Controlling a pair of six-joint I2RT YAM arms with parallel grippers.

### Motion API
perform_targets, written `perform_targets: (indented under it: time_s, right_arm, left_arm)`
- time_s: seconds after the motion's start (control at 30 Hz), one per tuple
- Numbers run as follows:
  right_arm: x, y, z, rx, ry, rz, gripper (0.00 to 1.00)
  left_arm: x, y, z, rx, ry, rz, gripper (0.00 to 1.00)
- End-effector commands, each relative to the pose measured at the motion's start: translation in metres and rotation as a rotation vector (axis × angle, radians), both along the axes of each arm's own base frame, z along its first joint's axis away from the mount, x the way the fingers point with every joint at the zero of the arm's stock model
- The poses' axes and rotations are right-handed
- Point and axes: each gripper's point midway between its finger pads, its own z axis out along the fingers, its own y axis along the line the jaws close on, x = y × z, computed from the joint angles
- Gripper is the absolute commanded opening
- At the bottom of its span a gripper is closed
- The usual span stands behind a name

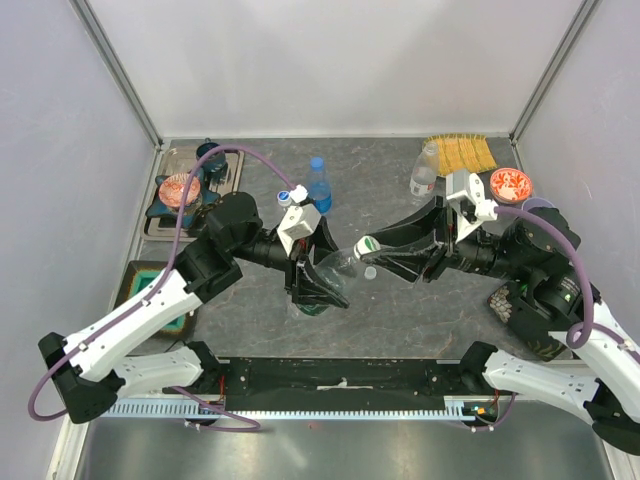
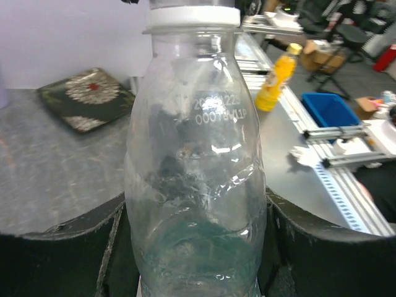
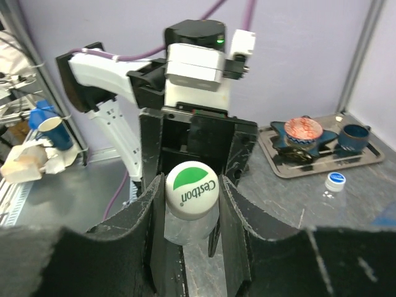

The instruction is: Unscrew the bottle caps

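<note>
- green-labelled bottle [image 1: 345,268]: clear and crinkly, greenish near the base, tipped over almost sideways up off the surface. The left gripper [image 1: 322,288] is clamped on its body. Its white cap [image 3: 192,190] with the green Cestbon logo is still on, sitting between the right gripper [image 1: 372,256] fingers; can't tell if they actually pinch it.
- blue-labelled bottle [image 1: 318,186]: upright at the far middle, blue cap on.
- very short bottle [image 1: 287,197]: upright just left of it, capped.
- plain clear bottle [image 1: 424,175]: upright at the far right, cap off.
</note>
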Motion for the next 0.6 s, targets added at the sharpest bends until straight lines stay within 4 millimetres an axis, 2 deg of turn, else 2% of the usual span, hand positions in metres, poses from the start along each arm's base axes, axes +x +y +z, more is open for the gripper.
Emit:
perform_targets:
  time_s: [0.0, 0.17, 0.27, 0.4, 0.57]
  right_arm:
    - [-0.035, 0.008, -0.008, -0.042, -0.025, 0.217, 0.00]
    - [-0.063, 0.005, -0.011, -0.059, -0.064, 0.387, 0.00]
    - [-0.072, 0.005, -0.016, -0.071, -0.063, 0.445, 0.00]
    - [-0.070, 0.005, -0.020, -0.076, -0.065, 0.436, 0.00]
    - [-0.075, -0.002, -0.001, -0.039, -0.103, 0.425, 0.00]
  left_arm:
    - [-0.024, 0.007, 0.029, -0.073, 0.036, -0.199, 0.27]
    - [-0.032, 0.009, 0.026, -0.055, 0.082, -0.299, 0.27]
    - [-0.032, 0.009, 0.025, -0.054, 0.093, -0.324, 0.27]
    - [-0.028, 0.008, 0.022, -0.050, 0.097, -0.319, 0.28]
    - [-0.023, 0.007, 0.013, -0.031, 0.112, -0.309, 0.28]
